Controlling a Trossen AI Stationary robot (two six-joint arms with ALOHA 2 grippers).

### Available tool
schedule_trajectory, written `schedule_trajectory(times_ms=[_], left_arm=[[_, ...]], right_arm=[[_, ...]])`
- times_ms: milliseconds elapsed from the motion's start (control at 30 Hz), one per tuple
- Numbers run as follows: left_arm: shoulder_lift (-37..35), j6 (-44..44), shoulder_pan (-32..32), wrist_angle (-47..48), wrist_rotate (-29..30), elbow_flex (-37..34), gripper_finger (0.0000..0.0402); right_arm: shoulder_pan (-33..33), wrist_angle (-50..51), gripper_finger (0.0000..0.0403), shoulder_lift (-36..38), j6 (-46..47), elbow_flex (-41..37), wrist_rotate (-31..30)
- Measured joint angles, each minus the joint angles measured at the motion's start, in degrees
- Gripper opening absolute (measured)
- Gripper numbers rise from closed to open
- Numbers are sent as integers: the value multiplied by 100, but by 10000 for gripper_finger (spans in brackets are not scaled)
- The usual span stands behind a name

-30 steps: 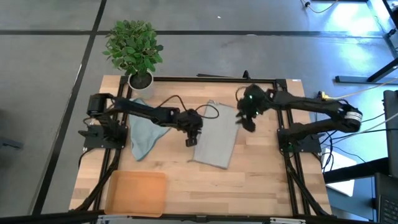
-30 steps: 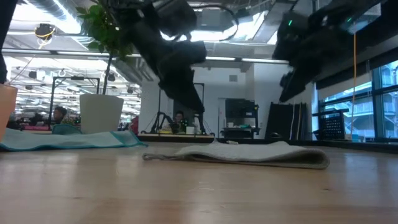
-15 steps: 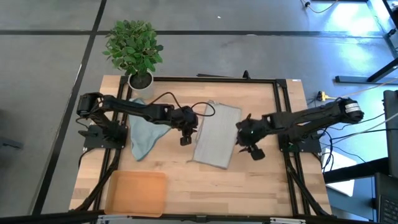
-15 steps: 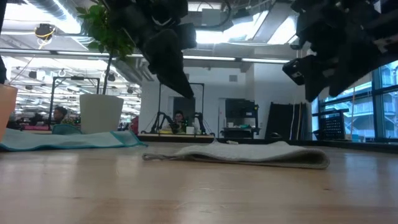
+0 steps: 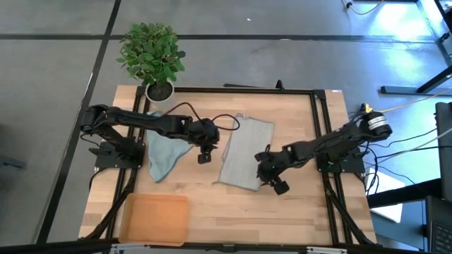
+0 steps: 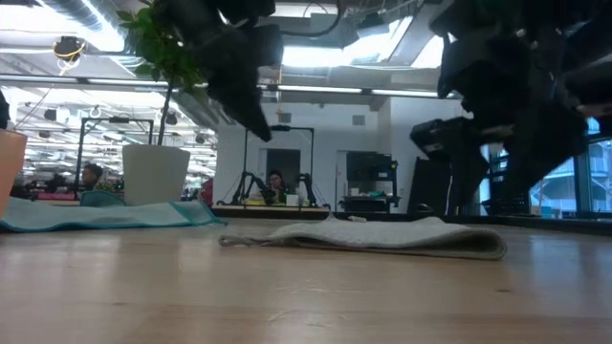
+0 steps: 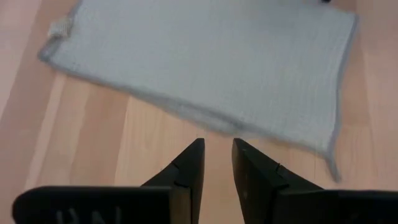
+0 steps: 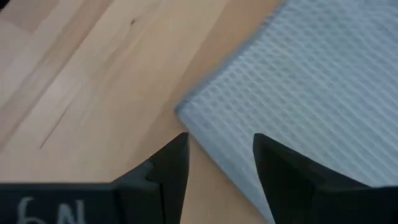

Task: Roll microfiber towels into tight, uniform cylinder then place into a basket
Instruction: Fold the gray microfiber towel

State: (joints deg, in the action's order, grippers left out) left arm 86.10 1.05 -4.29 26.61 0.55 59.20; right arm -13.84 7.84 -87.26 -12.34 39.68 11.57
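Mid-bench [image 5: 296,204]: grey-green towel [image 5: 246,151] lying flat, unrolled, waffle-textured, hemmed edges. Right pincer [image 5: 266,178] partly open at its near corner; left pincer [image 5: 204,156] hovering narrow beside it, gripping nothing. No legible writing.

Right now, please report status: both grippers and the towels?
Left gripper slightly open, empty, beside grey towel. Right gripper open at its near corner. Blue towel flat; basket empty. Nothing in the way.

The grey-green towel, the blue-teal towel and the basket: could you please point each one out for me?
Grey-green towel [image 5: 245,153]: high view, middle of the flat cloth.
Blue-teal towel [image 5: 164,154]: high view, middle of the crumpled cloth.
Basket [image 5: 155,218]: high view, middle of its empty floor.
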Motion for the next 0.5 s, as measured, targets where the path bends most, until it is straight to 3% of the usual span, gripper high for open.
schedule_trajectory(times_ms=[267,500], left_arm=[[-94,-136,10,168,-6,4,74],[-92,-128,24,129,-24,4,74]], right_arm=[[-279,-270,179,-569,4,2,-34],[-383,-561,179,-945,250,33,-567]])
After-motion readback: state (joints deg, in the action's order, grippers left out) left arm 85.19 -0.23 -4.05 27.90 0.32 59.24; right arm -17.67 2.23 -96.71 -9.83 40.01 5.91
